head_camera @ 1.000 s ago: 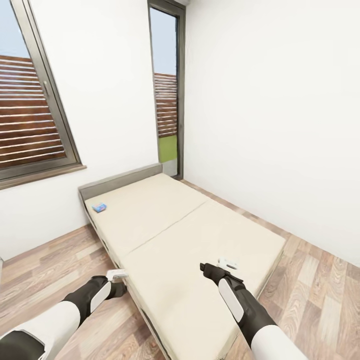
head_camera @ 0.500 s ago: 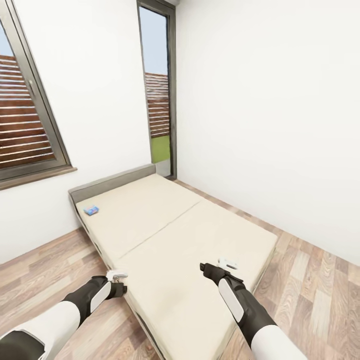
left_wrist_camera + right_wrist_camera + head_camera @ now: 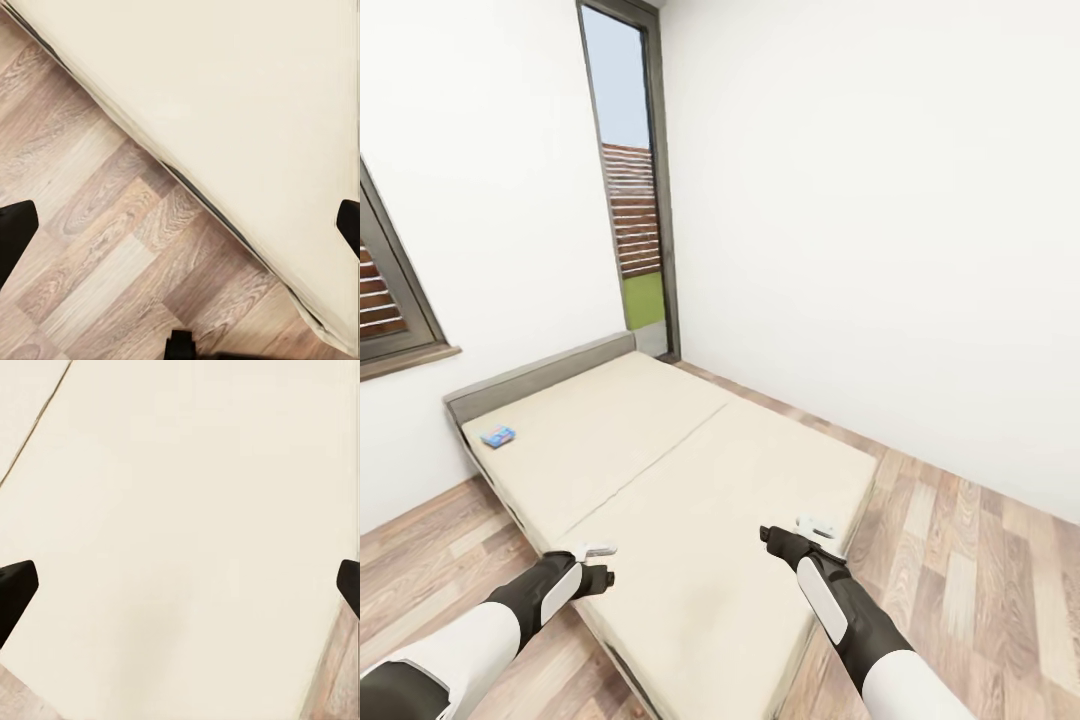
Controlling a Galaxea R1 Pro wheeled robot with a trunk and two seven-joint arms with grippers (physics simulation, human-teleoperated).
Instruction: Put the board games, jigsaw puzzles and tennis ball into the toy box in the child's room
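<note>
Taking the bed (image 3: 690, 500) as the landmark and reading from its left side across: a window frame (image 3: 400, 310) sits in the wall left of the headboard (image 3: 540, 375), and 1 small blue board game (image 3: 498, 436) lies flat on the mattress near the headboard, at the bed's left corner and well apart from both arms. It is the only task item on show here; whether it is the last game left on the bed cannot be told, since no other box lies on the visible mattress. The left gripper (image 3: 592, 551) hangs over the bed's near left edge, above the wood floor (image 3: 420, 560), and its wrist camera shows 2 dark fingers (image 3: 15, 232) set wide apart with nothing between them, so it is spread and empty. A tall narrow glazed door (image 3: 625, 200) stands past the head of the bed. The right gripper (image 3: 815, 525) hovers over the foot end of the mattress, its fingers (image 3: 16, 589) likewise wide apart and holding nothing. Judging from this, the blue game is not yet picked up and not within easy reach, so the fetch from the bed is unfinished, and the toy box, table items and their progress cannot be judged from here.
</note>
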